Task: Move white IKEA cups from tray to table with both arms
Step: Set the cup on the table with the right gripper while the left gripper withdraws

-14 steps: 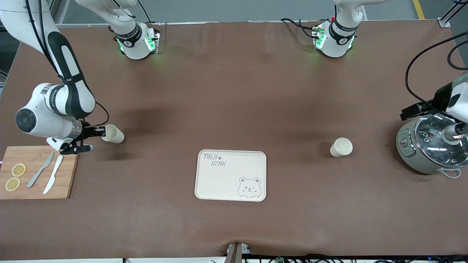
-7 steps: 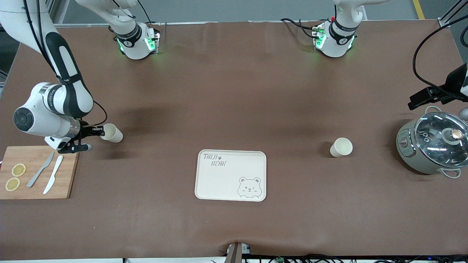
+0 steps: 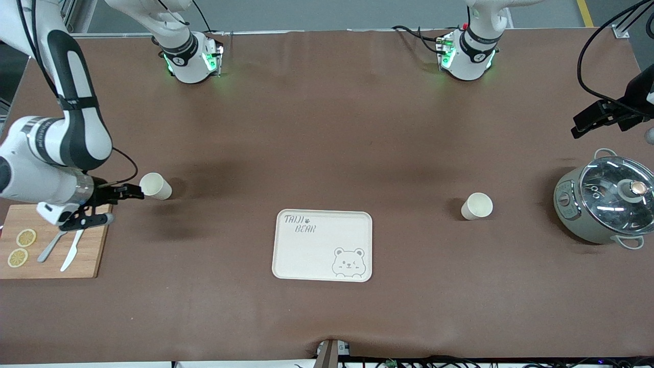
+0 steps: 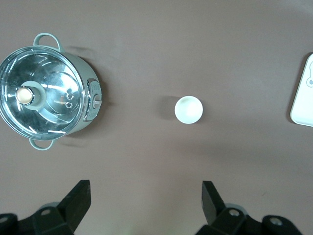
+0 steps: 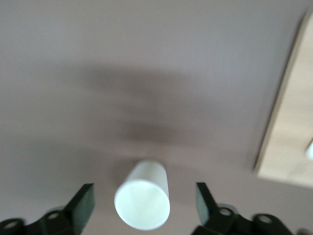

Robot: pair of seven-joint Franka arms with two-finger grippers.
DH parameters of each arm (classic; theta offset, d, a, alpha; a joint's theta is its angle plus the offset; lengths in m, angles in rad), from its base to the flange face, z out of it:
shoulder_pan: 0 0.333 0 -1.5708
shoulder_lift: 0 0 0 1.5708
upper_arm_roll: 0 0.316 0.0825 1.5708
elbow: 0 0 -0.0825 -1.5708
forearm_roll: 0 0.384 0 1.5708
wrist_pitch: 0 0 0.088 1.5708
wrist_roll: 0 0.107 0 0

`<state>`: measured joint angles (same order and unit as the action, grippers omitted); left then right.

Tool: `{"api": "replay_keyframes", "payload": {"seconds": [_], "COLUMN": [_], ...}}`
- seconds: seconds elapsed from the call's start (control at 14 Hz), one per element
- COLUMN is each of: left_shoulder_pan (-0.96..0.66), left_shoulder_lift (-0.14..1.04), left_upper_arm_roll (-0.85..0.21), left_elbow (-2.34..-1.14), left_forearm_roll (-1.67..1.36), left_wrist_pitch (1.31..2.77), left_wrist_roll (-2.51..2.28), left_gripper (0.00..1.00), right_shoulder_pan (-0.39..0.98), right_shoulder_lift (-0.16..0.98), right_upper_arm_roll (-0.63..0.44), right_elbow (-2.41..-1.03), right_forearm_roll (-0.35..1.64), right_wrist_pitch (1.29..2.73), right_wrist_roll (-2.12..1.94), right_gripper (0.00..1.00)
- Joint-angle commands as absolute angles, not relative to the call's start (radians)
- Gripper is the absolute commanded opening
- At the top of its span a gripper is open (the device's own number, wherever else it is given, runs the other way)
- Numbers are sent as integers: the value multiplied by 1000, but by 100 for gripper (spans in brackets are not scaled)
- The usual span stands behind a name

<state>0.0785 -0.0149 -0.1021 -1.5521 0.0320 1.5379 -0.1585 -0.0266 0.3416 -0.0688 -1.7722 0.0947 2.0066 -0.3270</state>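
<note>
Front view: the tray [image 3: 322, 245] is bare; both cups are set upright on the surface [image 3: 327, 128], one [image 3: 155, 185] toward the right arm's end, one [image 3: 476, 206] toward the left arm's. Right claw [image 3: 104, 207], spread wide, is beside its cup, judged released; left claw [image 4: 146, 208], wide and empty, is over the surface near the pot [image 3: 606, 205].

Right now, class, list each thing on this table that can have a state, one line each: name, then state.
tray: empty, flat on table
cup by the cutting board: upright on table, released
cup by the pot: upright on table, free
right gripper: open, beside its cup
left gripper: open, above the table
pot: lid on
</note>
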Motion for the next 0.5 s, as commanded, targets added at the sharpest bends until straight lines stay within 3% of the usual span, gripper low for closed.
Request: {"api": "replay_keyframes", "payload": {"seconds": [0.0, 0.21, 0.43], "left_shoulder_pan": [84, 86, 86], "left_shoulder_lift": [-35, -35, -67], "left_upper_arm_roll": [-113, -113, -136], "left_elbow": [-1569, -1580, -1589], "left_forearm_roll": [14, 5, 6], "left_wrist_pitch": [1552, 1549, 1514], "left_wrist_roll": [-149, -149, -169], "left_gripper": [100, 100, 100], "right_shoulder_pan": [8, 5, 17], "right_shoulder_lift": [350, 350, 286], "right_upper_arm_roll": [-63, -63, -61], "right_elbow": [-1552, -1341, -1333], "right_forearm_roll": [84, 72, 80], "right_wrist_pitch": [1848, 1677, 1558], "right_wrist_roll": [-327, -328, -158], "right_gripper": [100, 100, 100]}}
